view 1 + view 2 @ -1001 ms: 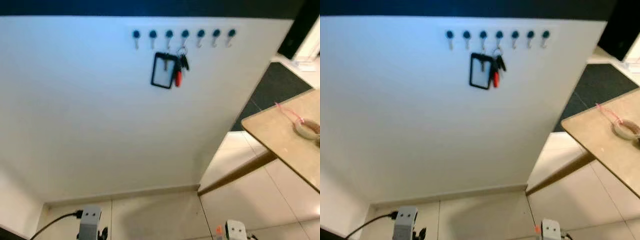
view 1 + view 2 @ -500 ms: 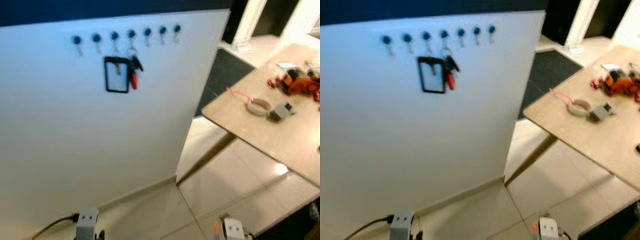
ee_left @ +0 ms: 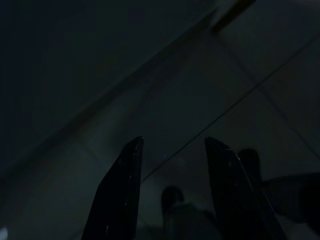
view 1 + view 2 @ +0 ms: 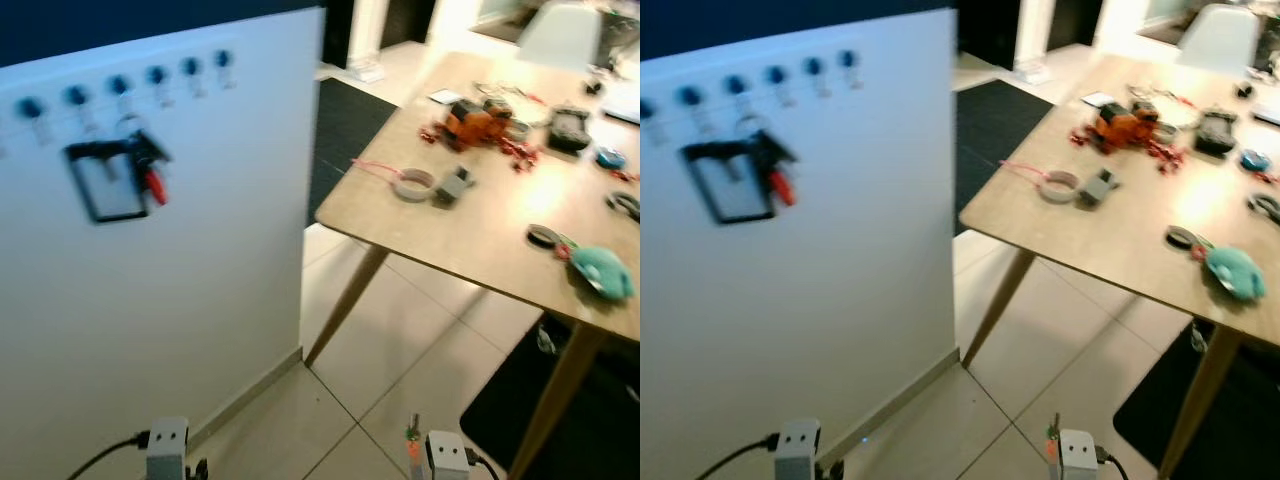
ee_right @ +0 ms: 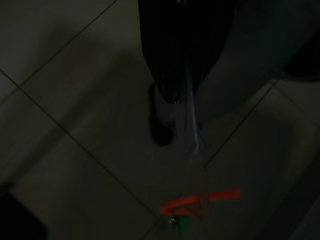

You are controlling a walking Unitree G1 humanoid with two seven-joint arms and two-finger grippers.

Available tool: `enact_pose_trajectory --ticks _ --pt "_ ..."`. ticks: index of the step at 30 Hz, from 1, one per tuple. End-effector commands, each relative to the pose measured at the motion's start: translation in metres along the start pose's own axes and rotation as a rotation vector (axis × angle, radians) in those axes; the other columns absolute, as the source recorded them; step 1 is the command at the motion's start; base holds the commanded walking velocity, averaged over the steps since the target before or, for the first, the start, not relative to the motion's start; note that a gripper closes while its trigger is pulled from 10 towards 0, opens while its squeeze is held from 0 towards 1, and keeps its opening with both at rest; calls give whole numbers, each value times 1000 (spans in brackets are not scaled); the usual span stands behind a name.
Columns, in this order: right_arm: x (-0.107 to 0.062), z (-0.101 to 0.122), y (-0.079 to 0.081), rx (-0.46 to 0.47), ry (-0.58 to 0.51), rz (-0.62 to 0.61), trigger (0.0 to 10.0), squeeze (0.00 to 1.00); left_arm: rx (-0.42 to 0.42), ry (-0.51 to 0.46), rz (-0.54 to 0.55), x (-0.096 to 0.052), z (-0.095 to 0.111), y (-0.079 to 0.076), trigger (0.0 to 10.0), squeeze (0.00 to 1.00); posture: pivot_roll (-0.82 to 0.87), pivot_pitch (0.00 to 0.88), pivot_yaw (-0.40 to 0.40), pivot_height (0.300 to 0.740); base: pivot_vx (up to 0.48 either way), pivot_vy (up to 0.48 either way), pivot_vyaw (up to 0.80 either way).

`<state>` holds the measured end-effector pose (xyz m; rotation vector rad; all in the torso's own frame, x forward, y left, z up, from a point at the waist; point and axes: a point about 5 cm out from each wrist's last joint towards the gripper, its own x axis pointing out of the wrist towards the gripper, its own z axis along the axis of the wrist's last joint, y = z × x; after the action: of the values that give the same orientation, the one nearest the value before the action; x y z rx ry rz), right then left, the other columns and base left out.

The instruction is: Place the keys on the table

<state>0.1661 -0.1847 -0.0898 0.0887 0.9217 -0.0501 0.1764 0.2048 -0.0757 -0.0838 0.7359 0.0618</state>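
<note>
Right gripper (image 5: 172, 95) hangs low over floor tiles (image 5: 75, 140), fingers together pinching a clear strand from which the keys (image 5: 200, 202), an orange-red piece, dangle lengthwise downward. Left gripper (image 3: 170, 150) idle, fingers parted, holding nothing. Wooden table (image 4: 480, 240) ahead right. No legible writing.

Light wooden table (image 4: 480, 235) on angled legs over pale tiled floor (image 4: 400, 350). On top: tape roll (image 4: 412, 184) with pink cord, small grey block (image 4: 454, 185) beside it, orange toy (image 4: 472, 122), teal plush (image 4: 601, 271), dark ring (image 4: 543, 235). Black mat (image 4: 590, 420) beneath near right part.
</note>
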Motion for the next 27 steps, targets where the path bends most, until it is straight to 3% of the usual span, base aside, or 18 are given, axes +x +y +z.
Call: enact_pose_trajectory --ticks 1,23,27 --pt "-1 -4 -3 -3 16 -7 10000 0 -9 23 8 -3 -7 2 10000 0 17 91 20 740 0 0 -800" --pt "-2 -3 -7 -59 17 26 10000 0 -21 -48 10 -3 -1 0 10000 0 26 76 13 740 0 0 -800" --pt "-3 -7 -6 -70 22 48 10000 0 -20 -59 16 -3 0 1 10000 0 29 75 12 740 0 0 0"
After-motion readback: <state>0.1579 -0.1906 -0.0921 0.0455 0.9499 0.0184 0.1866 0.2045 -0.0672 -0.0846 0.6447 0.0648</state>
